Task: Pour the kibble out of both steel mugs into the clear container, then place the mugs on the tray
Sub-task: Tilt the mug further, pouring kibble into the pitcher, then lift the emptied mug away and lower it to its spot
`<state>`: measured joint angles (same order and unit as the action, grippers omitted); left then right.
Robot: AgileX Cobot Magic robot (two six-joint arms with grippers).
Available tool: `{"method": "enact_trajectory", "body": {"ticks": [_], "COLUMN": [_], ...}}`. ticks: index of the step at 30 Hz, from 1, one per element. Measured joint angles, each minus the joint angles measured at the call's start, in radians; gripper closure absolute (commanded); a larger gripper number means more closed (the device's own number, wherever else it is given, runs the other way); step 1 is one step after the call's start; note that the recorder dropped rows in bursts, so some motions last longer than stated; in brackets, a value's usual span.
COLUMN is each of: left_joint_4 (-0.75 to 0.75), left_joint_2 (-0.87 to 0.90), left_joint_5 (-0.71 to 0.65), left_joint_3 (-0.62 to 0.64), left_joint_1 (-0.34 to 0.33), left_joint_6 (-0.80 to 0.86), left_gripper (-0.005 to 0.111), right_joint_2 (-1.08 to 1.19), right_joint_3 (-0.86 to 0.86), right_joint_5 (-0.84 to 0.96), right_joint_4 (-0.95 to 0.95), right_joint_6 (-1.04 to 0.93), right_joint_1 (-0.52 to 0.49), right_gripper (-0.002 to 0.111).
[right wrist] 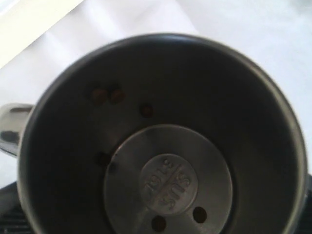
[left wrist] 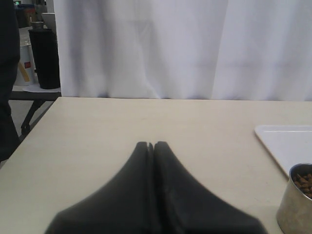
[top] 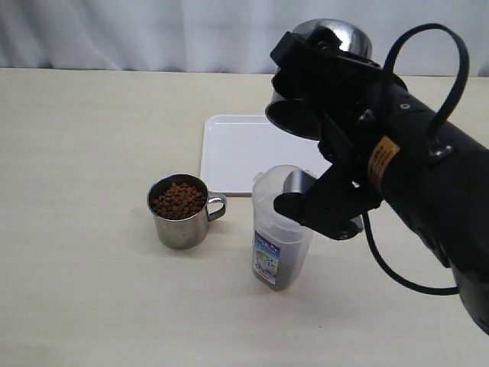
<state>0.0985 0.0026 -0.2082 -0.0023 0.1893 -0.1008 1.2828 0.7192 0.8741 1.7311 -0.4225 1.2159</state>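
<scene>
Kibble [right wrist: 108,95] was down to a few pellets clinging to the inner wall of the tipped mug [top: 340,34]. The right gripper [top: 321,80] clasped it by its sides, jaws spread wide around the steel, raised above the container [top: 279,229] and the tray [top: 229,149]. Whether the mouth hung right over the container's opening could not be told from these views. The pour from this mug looked nearly done, so the sound move would be to bring the rim low and squarely over the opening, then tip a little further or give a small shake, so the last pellets dropped inside rather than onto the tray or table [top: 76,267]. The narrow, tall container seemed easy to knock, so the arm should keep clear of its rim. The full mug [top: 179,210] stood left of the container, untouched, handle toward it. The left gripper [left wrist: 153,146] hovered clenched and empty above the table
</scene>
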Motion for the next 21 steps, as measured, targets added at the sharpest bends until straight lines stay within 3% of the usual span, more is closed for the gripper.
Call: {"method": "enact_trajectory", "body": {"ticks": [5,10,14,21], "left_joint_4": [0.0,0.0,0.0,0.0], "left_joint_2": [0.0,0.0,0.0,0.0], "left_joint_5": [0.0,0.0,0.0,0.0], "left_joint_3": [0.0,0.0,0.0,0.0], "left_joint_1": [0.0,0.0,0.0,0.0], "left_joint_6": [0.0,0.0,0.0,0.0], "left_gripper": [0.107,0.107,0.107,0.107], "right_joint_2": [0.0,0.0,-0.002,-0.148], "right_joint_3": [-0.001,-0.003,0.013,0.05], "right_joint_5": [-0.007,-0.01,-0.106,-0.44], "right_joint_4": [0.0,-0.003,-0.193,-0.575], "right_joint_6": [0.016,0.222,0.276,0.276], "right_joint_1": [0.005,-0.006,-0.116,-0.425], "right_gripper": [0.104,0.104,0.104,0.104]}}
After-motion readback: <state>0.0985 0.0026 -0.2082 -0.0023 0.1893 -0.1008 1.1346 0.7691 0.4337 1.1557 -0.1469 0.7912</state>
